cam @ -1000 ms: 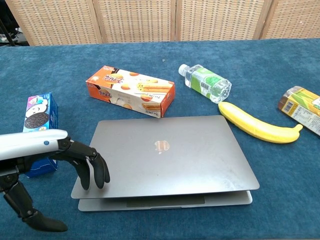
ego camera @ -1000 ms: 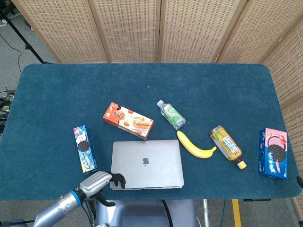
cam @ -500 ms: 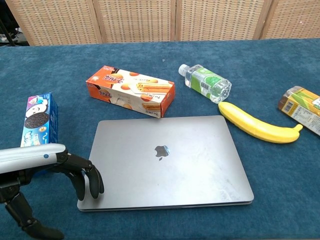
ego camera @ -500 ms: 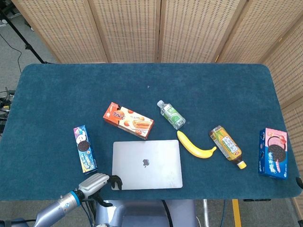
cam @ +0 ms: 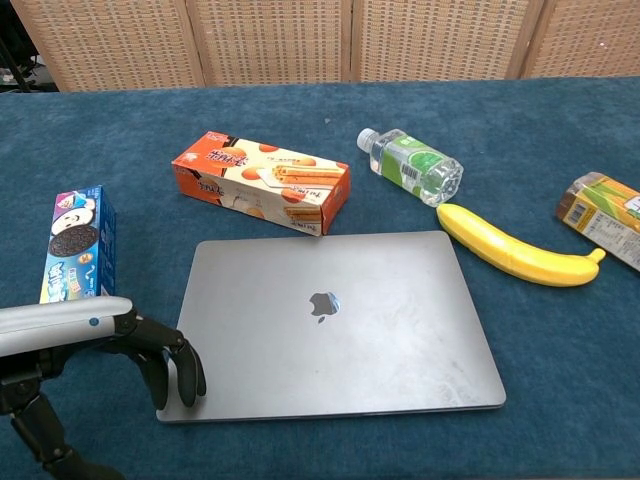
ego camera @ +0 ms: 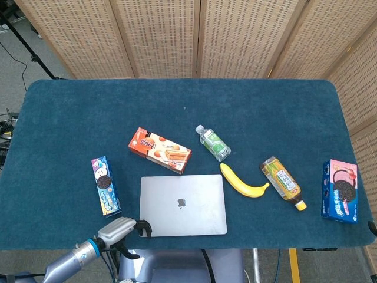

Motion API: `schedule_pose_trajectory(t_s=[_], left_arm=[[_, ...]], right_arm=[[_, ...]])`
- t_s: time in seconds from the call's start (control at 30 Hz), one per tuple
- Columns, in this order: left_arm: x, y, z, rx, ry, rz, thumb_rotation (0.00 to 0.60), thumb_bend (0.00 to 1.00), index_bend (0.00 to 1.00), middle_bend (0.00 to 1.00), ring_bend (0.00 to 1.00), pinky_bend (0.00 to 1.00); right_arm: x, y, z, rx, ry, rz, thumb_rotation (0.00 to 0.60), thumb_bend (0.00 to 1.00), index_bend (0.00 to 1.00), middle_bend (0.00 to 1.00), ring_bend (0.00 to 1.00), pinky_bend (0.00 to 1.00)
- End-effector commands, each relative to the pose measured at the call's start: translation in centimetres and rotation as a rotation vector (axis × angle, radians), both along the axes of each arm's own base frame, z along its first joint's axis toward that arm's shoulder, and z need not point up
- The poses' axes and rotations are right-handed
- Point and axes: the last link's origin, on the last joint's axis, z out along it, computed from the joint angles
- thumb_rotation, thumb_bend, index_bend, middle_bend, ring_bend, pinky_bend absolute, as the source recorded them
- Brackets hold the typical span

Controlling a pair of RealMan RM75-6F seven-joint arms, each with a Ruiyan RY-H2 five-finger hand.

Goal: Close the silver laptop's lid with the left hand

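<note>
Head view: silver laptop (ego camera: 183, 204) lies flat with its lid shut, lower centre of the frame, near the front edge of the blue table (ego camera: 70, 118). Left hand (ego camera: 122, 228) sits at lower left, dark fingertips (ego camera: 143, 227) curled down at the laptop's front left corner, nothing gripped. Can't tell from here if they touch the lid. Blue cookie box (ego camera: 105, 185) left of the laptop, orange biscuit box (ego camera: 159, 150) just above it. Water bottle (ego camera: 213, 143) lies on its side above right of the laptop, banana (ego camera: 241, 182) just right of the laptop's upper right corner. Tea bottle (ego camera: 283, 181) further right, on its side. Pink and blue cookie box (ego camera: 340, 190) at the far right edge. Right hand just shows a dark fingertip at the right edge

Chest view: laptop (cam: 335, 324) fills the lower middle, lid down flat against the base, logo up. Left hand (cam: 120, 340) comes in from the lower left edge, fingers (cam: 183, 370) bent down with the tips on or right at the lid's front left corner, holding nothing. Blue cookie box (cam: 77, 246) at the left edge, above the hand. Orange biscuit box (cam: 262, 181) just behind the laptop, close to its back edge. Water bottle (cam: 412, 165) upper centre right, banana (cam: 515, 248) just below it, beside the laptop's back right corner. Tea bottle (cam: 603, 216) cut off by the right edge
</note>
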Motion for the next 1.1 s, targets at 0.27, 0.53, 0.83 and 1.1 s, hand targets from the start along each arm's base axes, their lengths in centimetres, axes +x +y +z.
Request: schedule_pose_trajectory(t_s=[0.27,0.53,0.83,1.1], left_arm=[[2.1,2.4,3.0,0.224,-0.048,-0.112,0.6,0.14,0.4,0.34,0.37,0.3],[2.1,5.2,9.3,0.601,-0.027,-0.109,0.6,0.14,0.33,0.22,0.25,0.27],[-3.4,3.2,14.7,0.98,0.017,-0.015,0.6,0.14,0.26,0.19,0.2,0.22],[-7.4,0.2,16.5,1.144,0.068,0.097,0.6,0.14,0.27,0.19,0.2,0.22]], right_arm=[[0.3,-0.1,0.2,-0.032,0.015,0.031,0.6,0.24,0.05,0.0,0.0,0.0],[1.2,-0.3,0.2,-0.043,0.012,0.073,0.6,0.24,0.05,0.0,0.0,0.0],[2.5,-0.9,-0.3,-0.036,-0.001,0.115,0.6,0.24,0.05,0.0,0.0,0.0],[3.3,-1.6,-0.6,-0.039,-0.026,0.143,0.6,0.24,0.05,0.0,0.0,0.0]])
